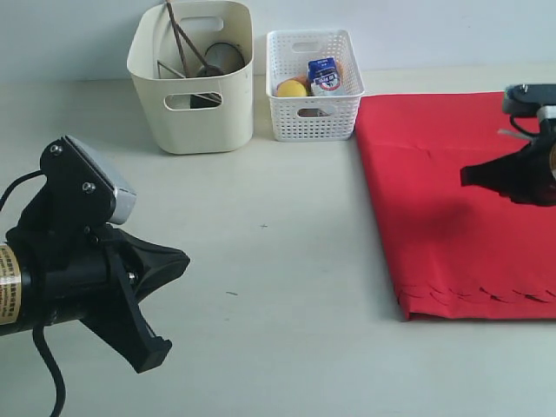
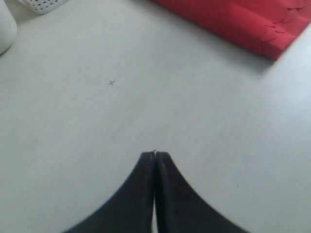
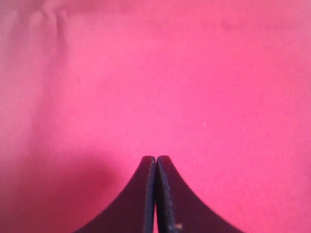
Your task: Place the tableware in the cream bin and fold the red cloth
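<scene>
The right pincer (image 3: 156, 158) has its jaws pressed together on nothing. It hangs over the red cloth (image 1: 452, 217), and its wrist view is filled with smooth red fabric. The left pincer (image 2: 155, 154) is likewise closed and empty, poised above bare desk (image 1: 261, 261) well away from the cream bin (image 1: 191, 117), on the camera's side of it.

The cloth lies flat, past the white lattice basket (image 1: 313, 113) from the bin. Its edge nearest the camera looks doubled, with a scalloped hem lying on top of the red just inside it. That suggests at least one fold has been made. How far the cloth runs on the side away from the bin is out of view.

The basket sits just beside the bin and holds a lemon (image 1: 292, 88) and a blue carton (image 1: 325, 74), so the food is kept apart from the dishes. In the bin the chopsticks (image 1: 178, 39) lean against the wall, tips up because the tub is tall. A round dark rim (image 1: 224, 56) shows next to them, though which piece it is I cannot tell. No tableware lies on the desk in any view, so that half of the task looks done. With both pincers empty, what remains is probably another fold or nothing.
</scene>
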{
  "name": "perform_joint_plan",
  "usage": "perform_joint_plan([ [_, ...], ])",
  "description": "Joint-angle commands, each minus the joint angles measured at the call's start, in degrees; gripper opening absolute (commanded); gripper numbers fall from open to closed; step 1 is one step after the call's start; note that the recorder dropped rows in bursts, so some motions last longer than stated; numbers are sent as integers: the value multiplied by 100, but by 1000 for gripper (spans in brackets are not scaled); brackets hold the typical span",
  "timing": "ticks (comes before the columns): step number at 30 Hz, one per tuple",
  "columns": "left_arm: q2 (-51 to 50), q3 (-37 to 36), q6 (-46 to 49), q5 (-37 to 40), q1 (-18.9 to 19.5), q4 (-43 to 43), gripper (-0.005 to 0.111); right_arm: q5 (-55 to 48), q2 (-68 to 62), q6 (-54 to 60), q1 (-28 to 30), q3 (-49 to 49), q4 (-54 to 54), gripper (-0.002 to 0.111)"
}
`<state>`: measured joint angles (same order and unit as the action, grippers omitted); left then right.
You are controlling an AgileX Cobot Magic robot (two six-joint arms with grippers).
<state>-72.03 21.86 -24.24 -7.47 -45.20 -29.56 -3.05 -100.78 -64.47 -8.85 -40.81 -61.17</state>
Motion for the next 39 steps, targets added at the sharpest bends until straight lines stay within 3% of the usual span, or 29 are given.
perform_joint_plan([
  [1, 34, -25, 10, -10, 12, 26, 2, 210, -441, 48, 25, 6, -160, 0],
  [7, 34, -25, 10, 132, 12, 26, 2, 488, -1749, 48, 25, -1214, -160, 0],
  [10, 34, -25, 10, 252, 12, 26, 2, 55, -2213, 48, 25, -2144, -160, 0],
  [13, 34, -25, 10, 252, 12, 26, 2, -386, -2405, 48, 25, -2797, -188, 0],
  [17, 34, -25, 10, 252, 12, 26, 2, -267, -1977, 6, 14, -2836, 148, 0],
  [22, 177, -25, 63, 107, 12, -1, 2, 20, -339, 6, 14, -2098, 311, 0],
  [26, 922, -25, 52, 22, 12, 26, 2, 345, 1048, 6, 14, -1387, 311, 0],
  [33, 3106, -158, -150, 850, 12, 70, 2, 496, 3650, 20, 14, 97, 311, 0],
  [39, 4940, -924, -305, 904, 244, 94, 2, 1419, 5374, 175, 14, 1559, 311, 0],
])
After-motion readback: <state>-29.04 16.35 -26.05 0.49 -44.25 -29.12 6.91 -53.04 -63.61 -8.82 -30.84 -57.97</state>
